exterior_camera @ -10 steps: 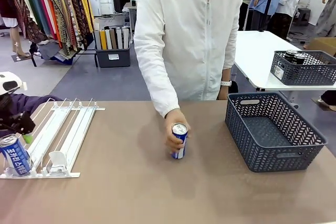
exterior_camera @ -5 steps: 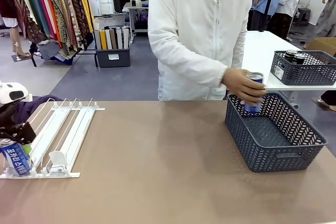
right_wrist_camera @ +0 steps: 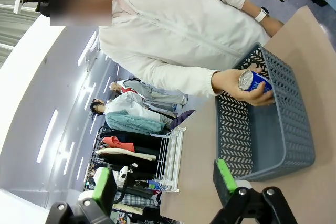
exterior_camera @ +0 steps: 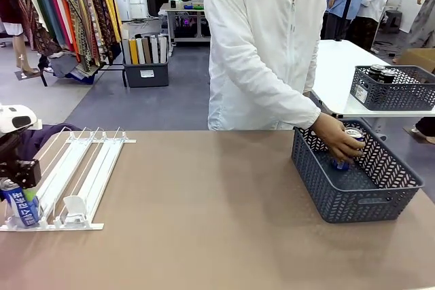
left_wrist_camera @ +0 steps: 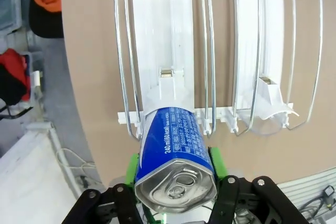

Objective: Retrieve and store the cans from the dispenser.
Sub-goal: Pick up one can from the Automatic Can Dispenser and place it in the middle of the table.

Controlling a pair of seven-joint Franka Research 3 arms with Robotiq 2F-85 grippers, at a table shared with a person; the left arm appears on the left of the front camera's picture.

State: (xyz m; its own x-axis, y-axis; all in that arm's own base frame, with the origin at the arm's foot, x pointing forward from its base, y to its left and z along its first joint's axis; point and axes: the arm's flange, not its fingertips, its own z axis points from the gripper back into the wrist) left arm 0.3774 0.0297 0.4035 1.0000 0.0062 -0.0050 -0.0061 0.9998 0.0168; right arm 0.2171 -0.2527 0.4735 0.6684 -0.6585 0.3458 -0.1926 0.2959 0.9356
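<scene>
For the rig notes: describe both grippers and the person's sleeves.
Left gripper: black linked fingers, bright green pads. Right gripper: same black frame, green pads. The person wears a white zipped jacket with long sleeves and a white wristwatch.

Can: blue, silver top nearest, at the dispenser's end rail.
Left gripper: green pads pressed against both can sides.
Pusher tab: neighbouring lane, same end.
</scene>
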